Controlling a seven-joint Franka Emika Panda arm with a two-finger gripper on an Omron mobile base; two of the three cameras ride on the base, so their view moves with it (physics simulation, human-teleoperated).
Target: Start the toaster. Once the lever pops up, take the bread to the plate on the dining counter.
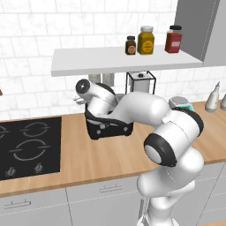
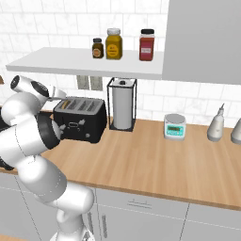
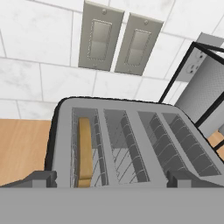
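So the black toaster (image 2: 80, 120) sits at the back of the wooden worktop (image 2: 155, 160), right up against the white tiled wall, with the paper towel holder (image 2: 122, 106) just beside it on the right in the right base view. The arm is curled over it and hides most of it in the left base view, where just the dark front (image 1: 108, 130) peeks out under the white links. The hand (image 3: 111, 177) hangs right above the toaster's top, looking down into the slots, and its 2 dark fingertips (image 3: 41, 178) stand far apart with nothing between them, so it's wide open and not holding anything. From the hand view you can count 4 silvery slots, and the bread (image 3: 85, 151) is sitting down in the leftmost one, a tan slice seen edge-on. In the right base view there's a small tan bit (image 2: 67, 103) at the toaster's left end that I think is the same slice, but it's too small to be sure. 2 wall switch plates (image 3: 117, 41) are on the tiles just behind the toaster. Up on the white shelf (image 2: 70, 61) there are 3 jars: a small dark one, a yellow one and a red one. Further right along the worktop there's a little teal kitchen scale (image 2: 174, 126) and 2 pale dispenser bottles (image 2: 215, 124) near the edge of the frame. The black hob (image 1: 28, 148) is set into the worktop off to the left of the toaster in the left base view.
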